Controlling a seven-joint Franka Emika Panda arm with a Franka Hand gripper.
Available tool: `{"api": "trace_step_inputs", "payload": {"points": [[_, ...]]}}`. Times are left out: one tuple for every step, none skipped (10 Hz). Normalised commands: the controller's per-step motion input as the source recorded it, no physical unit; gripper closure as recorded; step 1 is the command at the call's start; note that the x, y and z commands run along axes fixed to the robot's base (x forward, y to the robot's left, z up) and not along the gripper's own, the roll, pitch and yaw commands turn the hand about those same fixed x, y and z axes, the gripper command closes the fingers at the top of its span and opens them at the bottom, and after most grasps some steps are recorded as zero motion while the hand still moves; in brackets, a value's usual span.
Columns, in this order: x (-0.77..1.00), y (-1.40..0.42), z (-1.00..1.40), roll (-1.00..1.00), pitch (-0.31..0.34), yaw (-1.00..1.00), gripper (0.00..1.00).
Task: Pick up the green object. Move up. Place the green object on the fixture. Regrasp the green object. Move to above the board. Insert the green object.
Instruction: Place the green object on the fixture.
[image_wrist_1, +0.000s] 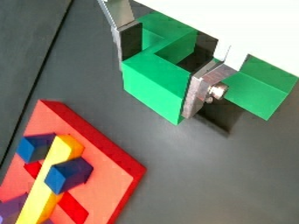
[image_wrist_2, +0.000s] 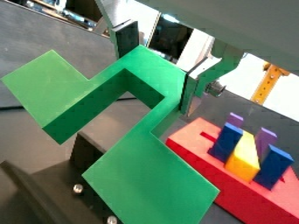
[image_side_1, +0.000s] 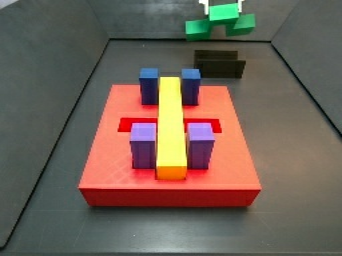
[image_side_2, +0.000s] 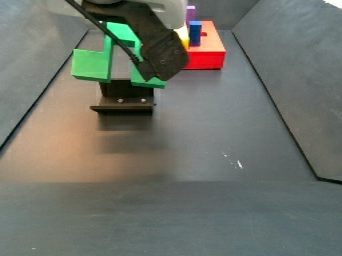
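My gripper (image_wrist_1: 162, 72) is shut on the green object (image_wrist_1: 158, 86), a bright green stepped piece with a notch, gripped between the two silver fingers in both wrist views (image_wrist_2: 117, 114). In a side view the gripper (image_side_2: 139, 58) holds the green object (image_side_2: 94, 63) in the air just above the fixture (image_side_2: 124, 100), a small dark block on a base plate. Another side view shows the green object (image_side_1: 218, 22) high above the fixture (image_side_1: 219, 65). The fixture's plate (image_wrist_2: 82, 162) lies under the piece. The red board (image_side_1: 107, 150) stands apart from the fixture.
The board carries two blue blocks (image_side_1: 150, 82), two purple blocks (image_side_1: 143, 143) and a long yellow bar (image_side_1: 171, 120). It also shows in both wrist views (image_wrist_1: 111, 166) (image_wrist_2: 197, 140) and far back in a side view (image_side_2: 207, 58). Dark sloping walls (image_side_1: 67, 110) bound the floor.
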Motion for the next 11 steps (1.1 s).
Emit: {"api": "trace_step_inputs", "payload": {"points": [[0.23, -0.30, -0.16, 0.00, 0.000, -0.07, 1.00], [0.23, -0.32, -0.24, 0.00, 0.000, -0.08, 1.00], [0.23, -0.30, -0.29, 0.00, 0.000, -0.05, 1.00], [0.13, -0.20, -0.29, 0.00, 0.000, 0.00, 1.00], [0.00, -0.03, -0.28, 0.01, 0.000, 0.11, 1.00], [0.00, 0.00, -0.27, 0.09, 0.000, 0.16, 1.00], [0.00, -0.01, -0.28, 0.15, 0.000, 0.16, 1.00], [0.01, -0.05, -0.34, 0.21, 0.000, 0.14, 1.00], [0.05, -0.08, -0.38, 0.23, 0.000, 0.14, 1.00], [0.07, -0.10, -0.37, 0.22, 0.000, 0.13, 1.00], [0.15, -0.15, -0.35, 0.23, 0.000, 0.09, 1.00]]}}
